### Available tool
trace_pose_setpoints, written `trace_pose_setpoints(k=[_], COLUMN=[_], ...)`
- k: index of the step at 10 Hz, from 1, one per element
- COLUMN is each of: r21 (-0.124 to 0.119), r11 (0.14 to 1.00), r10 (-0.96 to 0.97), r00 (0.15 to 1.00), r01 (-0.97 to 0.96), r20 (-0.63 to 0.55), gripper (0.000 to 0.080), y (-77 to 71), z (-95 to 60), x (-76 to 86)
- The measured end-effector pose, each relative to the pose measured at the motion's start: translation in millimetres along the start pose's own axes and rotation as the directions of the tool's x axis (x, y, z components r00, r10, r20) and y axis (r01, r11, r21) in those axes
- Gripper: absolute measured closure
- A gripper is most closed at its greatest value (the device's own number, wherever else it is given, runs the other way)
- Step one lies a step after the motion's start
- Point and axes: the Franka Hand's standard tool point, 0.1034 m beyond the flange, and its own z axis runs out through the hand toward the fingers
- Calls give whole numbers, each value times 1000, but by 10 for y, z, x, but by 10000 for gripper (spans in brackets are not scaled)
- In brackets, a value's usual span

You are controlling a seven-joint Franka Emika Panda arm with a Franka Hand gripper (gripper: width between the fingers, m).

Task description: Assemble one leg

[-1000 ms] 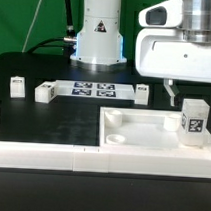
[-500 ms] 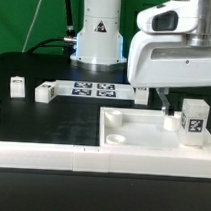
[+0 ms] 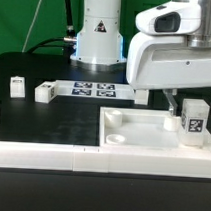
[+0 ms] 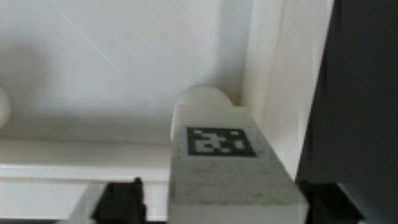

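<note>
A white leg (image 3: 194, 120) with a black-and-white tag stands upright in the corner of the large white recessed panel (image 3: 132, 141) at the exterior view's right. My gripper (image 3: 182, 106) hangs low just over the leg, and one finger (image 3: 171, 101) shows beside it. In the wrist view the leg (image 4: 222, 150) lies between my two dark fingertips (image 4: 121, 200), with a gap on the left side only. The gripper (image 4: 226, 203) is open and holds nothing.
Two more small white legs (image 3: 16, 85) (image 3: 44, 91) lie at the exterior view's left, next to the marker board (image 3: 92, 90). Another leg (image 3: 140, 93) shows partly behind my gripper. The arm's base (image 3: 99, 33) stands at the back.
My gripper has come down and shifted slightly toward the exterior view's left, ending lower over the standing leg. The leg and the other parts have not moved.
</note>
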Motion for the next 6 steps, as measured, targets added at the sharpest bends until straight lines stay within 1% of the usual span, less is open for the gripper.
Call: trace_pose_setpoints(k=[1, 4, 5, 6], r21=[-1, 0, 10, 16], r11=[1000, 1000, 979, 937], r10=[1, 30, 204, 350], r00=[1000, 1000, 979, 937], r01=[-1, -30, -204, -349], r20=[0, 0, -7, -19], gripper=[510, 509, 509, 509], y=[7, 7, 12, 14], z=[0, 0, -14, -17], x=[0, 1, 2, -5])
